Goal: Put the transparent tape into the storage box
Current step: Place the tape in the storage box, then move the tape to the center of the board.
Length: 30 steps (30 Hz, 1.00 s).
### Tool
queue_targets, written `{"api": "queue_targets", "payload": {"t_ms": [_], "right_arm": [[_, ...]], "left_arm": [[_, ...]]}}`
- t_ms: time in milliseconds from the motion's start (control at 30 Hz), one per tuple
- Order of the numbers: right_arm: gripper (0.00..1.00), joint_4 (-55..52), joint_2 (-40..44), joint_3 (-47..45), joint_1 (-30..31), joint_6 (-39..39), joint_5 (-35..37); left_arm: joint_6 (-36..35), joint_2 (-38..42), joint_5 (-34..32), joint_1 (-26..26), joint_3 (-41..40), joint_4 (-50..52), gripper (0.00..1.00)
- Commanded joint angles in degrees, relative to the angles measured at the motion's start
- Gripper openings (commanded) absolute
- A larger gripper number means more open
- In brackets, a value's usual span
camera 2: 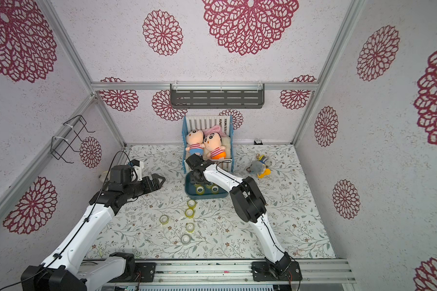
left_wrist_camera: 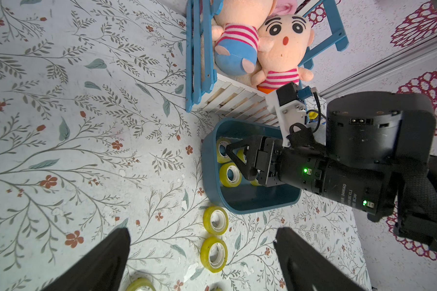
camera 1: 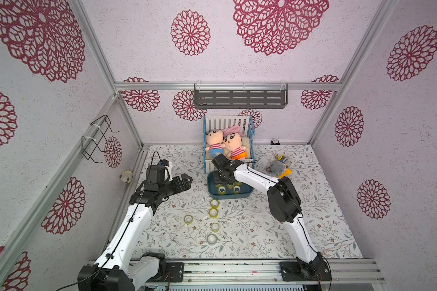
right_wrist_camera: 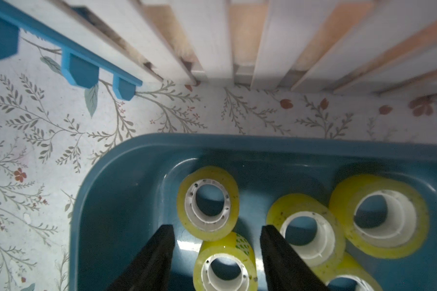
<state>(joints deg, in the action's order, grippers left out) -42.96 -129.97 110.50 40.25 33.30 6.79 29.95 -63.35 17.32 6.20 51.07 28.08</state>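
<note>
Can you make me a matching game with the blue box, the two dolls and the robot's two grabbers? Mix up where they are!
Things:
1. storage box
2. two dolls
3. right gripper
4. left gripper

Places or states:
A. lying in the toy crib
B. open, right over the box
C. holds yellow tape rolls
D. open, over the flowery mat, apart from the box

Pairs: 1-C, 2-A, 3-B, 4-D
</note>
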Motion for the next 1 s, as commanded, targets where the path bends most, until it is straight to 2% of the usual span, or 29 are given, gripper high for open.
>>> {"api": "queue_targets", "payload": {"t_ms": [0, 300, 433, 533, 633, 800, 900, 967], "right_arm": [[0.6, 2.39, 10.06, -3.81, -0.09, -1.08, 2.17], [0.58, 16.65, 32.68, -32.24, 2.18, -1.63, -2.24], [0.59, 21.1, 40.9, -43.49, 7.09, -1.6, -1.93], [0.6, 22.89, 44.92, -49.69, 10.6, -0.31, -0.74], [0.6, 22.86, 46.71, -53.42, 12.06, 2.74, -0.21], [0.63, 22.7, 46.39, -56.3, 15.12, 8.03, 3.76], [0.64, 21.25, 43.59, -55.61, 17.0, 11.57, 6.67], [0.67, 21.14, 41.2, -54.75, 18.7, 14.24, 8.49]], "left_arm": [[-0.73, -0.19, 0.34, -0.22, 0.44, -1.27, 0.97], [0.13, -1.06, -1.18, 0.0, 0.4, 0.39, 0.97], [4.72, -3.86, -0.84, -0.13, 0.66, 3.01, 0.97], [8.94, -5.35, 3.16, 0.12, 0.73, 6.17, 0.97], [10.8, -4.93, 5.24, 1.56, -0.27, 8.72, 0.97], [11.8, -1.33, -3.46, 6.2, -1.15, 16.49, 0.97], [14.69, 1.56, -4.62, 6.63, -3.98, 17.96, 0.97], [15.71, 4.45, -9.32, 6.64, -5.33, 18.8, 0.97]]}}
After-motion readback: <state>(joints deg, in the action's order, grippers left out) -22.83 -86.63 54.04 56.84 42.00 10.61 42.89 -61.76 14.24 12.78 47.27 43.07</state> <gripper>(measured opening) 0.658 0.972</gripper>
